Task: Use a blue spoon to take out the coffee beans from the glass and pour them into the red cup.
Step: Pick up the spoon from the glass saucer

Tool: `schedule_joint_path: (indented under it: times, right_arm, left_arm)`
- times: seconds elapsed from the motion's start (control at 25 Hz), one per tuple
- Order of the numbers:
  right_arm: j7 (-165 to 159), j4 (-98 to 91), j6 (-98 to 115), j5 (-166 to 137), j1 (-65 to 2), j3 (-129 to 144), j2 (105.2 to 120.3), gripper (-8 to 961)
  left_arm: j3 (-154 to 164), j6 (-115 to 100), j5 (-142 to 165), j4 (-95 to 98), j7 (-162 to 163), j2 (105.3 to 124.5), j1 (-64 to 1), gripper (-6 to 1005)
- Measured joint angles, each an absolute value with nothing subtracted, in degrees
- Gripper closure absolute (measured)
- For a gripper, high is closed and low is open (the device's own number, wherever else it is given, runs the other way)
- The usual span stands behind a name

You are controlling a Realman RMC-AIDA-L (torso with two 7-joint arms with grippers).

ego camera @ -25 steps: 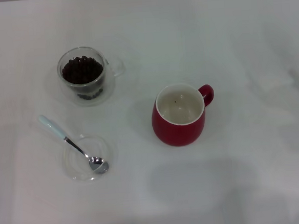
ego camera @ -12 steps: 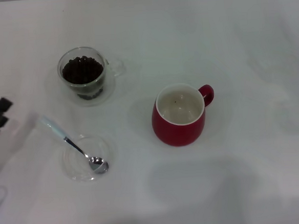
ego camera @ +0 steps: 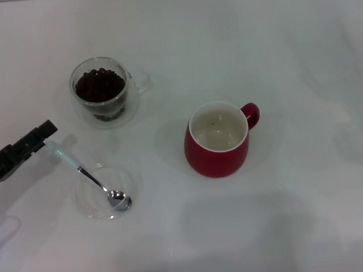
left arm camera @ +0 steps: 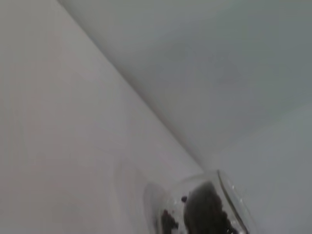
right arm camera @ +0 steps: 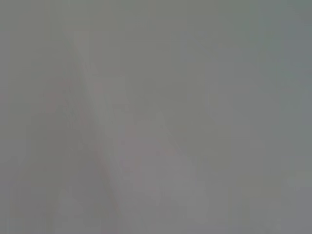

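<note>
**Head view: left pincer closes in on the spoon handle**

Head view shows a white tabletop [ego camera: 300,47] carrying everything. Largest is the red cup [ego camera: 218,147], right of centre, mouth up and nearly empty, ready to receive. In the upper left stands the glass [ego camera: 102,92], its coffee beans [ego camera: 100,84] heaped high, so a scoop should reach them easily. At lower left a shallow clear glass dish [ego camera: 107,191] cradles the bowl of the blue spoon [ego camera: 84,172], propping the pale handle outward for grasping. The left pincer [ego camera: 44,130] sits at the handle's tip, holding nothing; whether its fingers are parted, I cannot tell. The right pincer is out of sight.
</note>
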State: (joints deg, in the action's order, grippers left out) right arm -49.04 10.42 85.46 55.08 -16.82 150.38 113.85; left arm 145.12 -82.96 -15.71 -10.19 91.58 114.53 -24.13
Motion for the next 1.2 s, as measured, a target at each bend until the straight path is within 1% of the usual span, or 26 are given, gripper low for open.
schedule_joint_path:
  times: [0.36,1.04,1.2]
  right_arm:
    - [-50.4,10.4,85.2,55.9,-17.1,150.4,114.46,79]
    - [-50.5,10.3,79.8,56.1,-19.4,150.4,114.53,78]
    - [-50.5,10.3,79.2,56.1,-19.8,150.4,114.6,78]
  left_arm:
    - [149.1,-81.8,-15.6,-10.5,91.5,114.5,-25.6,124]
    - [150.1,-78.1,-14.0,-10.4,91.1,115.17,-27.1,128]
    - [150.5,-78.1,-13.5,-10.5,91.4,115.1,-27.5,170]
